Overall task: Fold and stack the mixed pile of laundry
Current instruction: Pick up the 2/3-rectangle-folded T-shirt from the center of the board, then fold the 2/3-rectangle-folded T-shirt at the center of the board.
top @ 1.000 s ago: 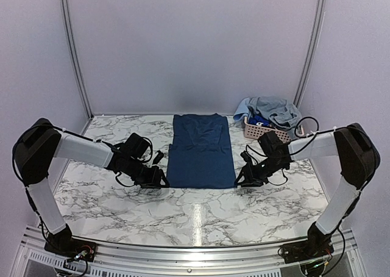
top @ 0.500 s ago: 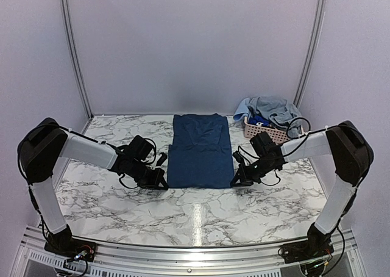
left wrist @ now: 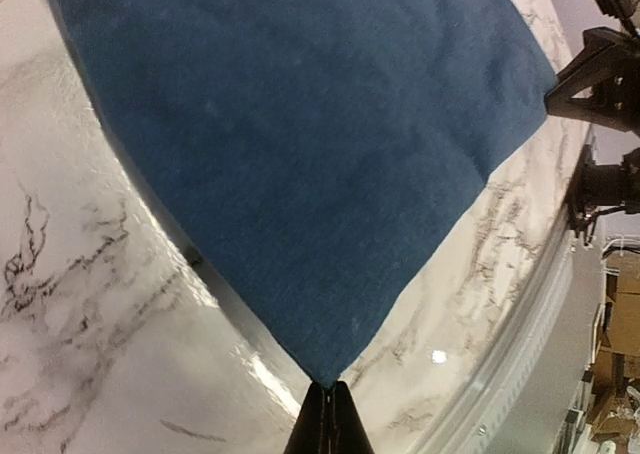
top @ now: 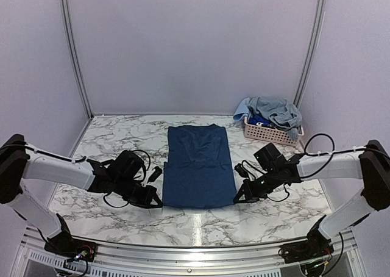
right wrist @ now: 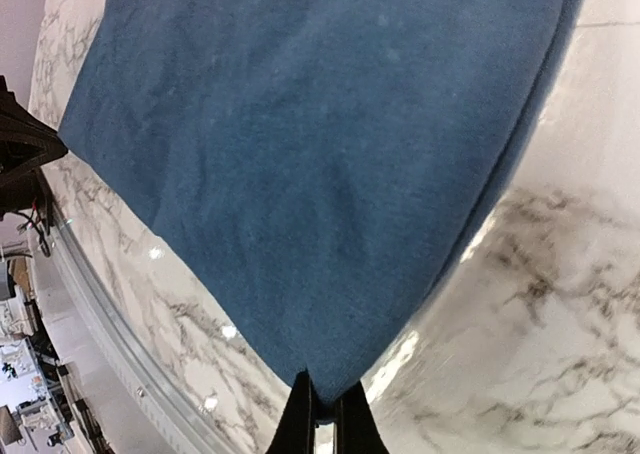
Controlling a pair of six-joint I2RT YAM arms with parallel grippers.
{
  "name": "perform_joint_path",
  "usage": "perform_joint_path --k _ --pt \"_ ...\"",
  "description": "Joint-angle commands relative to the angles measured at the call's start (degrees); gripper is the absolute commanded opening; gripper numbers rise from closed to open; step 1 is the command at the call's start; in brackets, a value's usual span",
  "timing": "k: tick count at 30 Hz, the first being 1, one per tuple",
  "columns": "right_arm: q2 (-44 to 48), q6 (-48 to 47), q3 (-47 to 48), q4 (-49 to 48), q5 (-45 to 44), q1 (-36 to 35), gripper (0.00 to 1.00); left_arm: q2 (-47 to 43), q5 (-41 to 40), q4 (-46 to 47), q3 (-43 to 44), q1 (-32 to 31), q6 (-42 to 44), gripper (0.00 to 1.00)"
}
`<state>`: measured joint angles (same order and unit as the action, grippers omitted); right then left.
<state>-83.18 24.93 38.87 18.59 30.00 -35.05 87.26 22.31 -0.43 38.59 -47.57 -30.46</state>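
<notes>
We see a glossy marble desk (top: 109,133) and lilac walls (top: 195,45). The jaws of the left gripper (top: 159,204) and right gripper (top: 236,199) pinch the near corners of the seemingly flat navy shirt (top: 198,164).

You see the navy shirt (top: 199,166) as matt cloth, finely grained and slightly fuzzy in the wrist views, with soft creases. The table (top: 201,219) under it has a white, grey-veined marble look, smooth and glossy enough to throw back the lamps. The basket (top: 268,132) is pink perforated plastic. The laundry pile (top: 271,111) in it is soft, matt cloth. The left gripper (left wrist: 328,419) and right gripper (right wrist: 322,419) show black, dull fingers. The front rail (top: 183,251) looks like brushed metal.
</notes>
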Motion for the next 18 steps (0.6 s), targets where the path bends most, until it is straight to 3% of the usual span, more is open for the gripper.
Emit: perform_joint_path --k 1,6,18 --pt "7.63 5.92 0.25 3.98 0.70 -2.57 0.00 -8.71 0.03 -3.09 -0.15 -0.91 -4.88 0.00" --pt "6.86 4.34 9.63 8.59 -1.88 1.10 0.00 -8.15 -2.48 -9.54 8.82 0.71 -2.79 0.00" --pt "-22.54 -6.48 39.90 10.64 -0.87 12.64 0.00 18.54 -2.21 -11.98 38.45 15.74 1.67 0.00"
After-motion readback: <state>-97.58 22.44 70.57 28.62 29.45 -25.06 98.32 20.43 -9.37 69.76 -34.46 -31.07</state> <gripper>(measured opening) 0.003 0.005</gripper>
